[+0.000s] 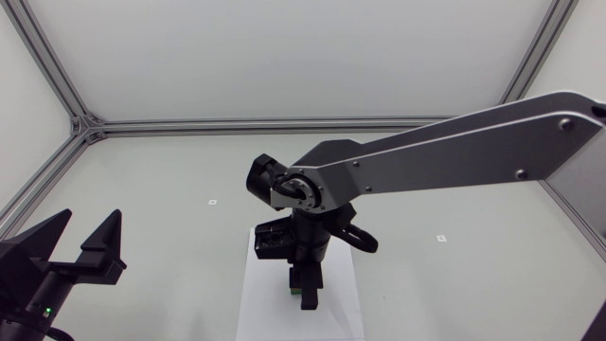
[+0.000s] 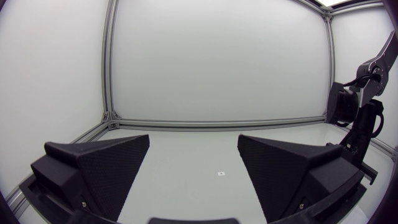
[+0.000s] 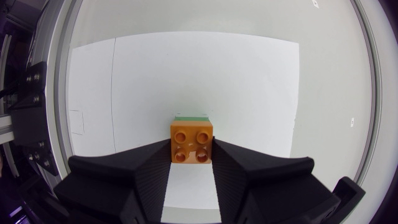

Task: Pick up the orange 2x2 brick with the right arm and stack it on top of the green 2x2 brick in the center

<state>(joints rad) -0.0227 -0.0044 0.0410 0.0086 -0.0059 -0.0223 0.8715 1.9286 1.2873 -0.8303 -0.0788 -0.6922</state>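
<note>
Squarely held, orange brick (image 3: 192,142) points studs upward.

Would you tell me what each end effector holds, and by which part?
The right end effector grips the orange brick by two opposite sides; the left end effector, open, holds nothing.

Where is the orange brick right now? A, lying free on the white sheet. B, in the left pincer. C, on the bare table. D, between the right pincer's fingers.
D: in the right wrist view the right pincer grips the orange brick from both sides, with the green brick edging out beyond it.
</note>
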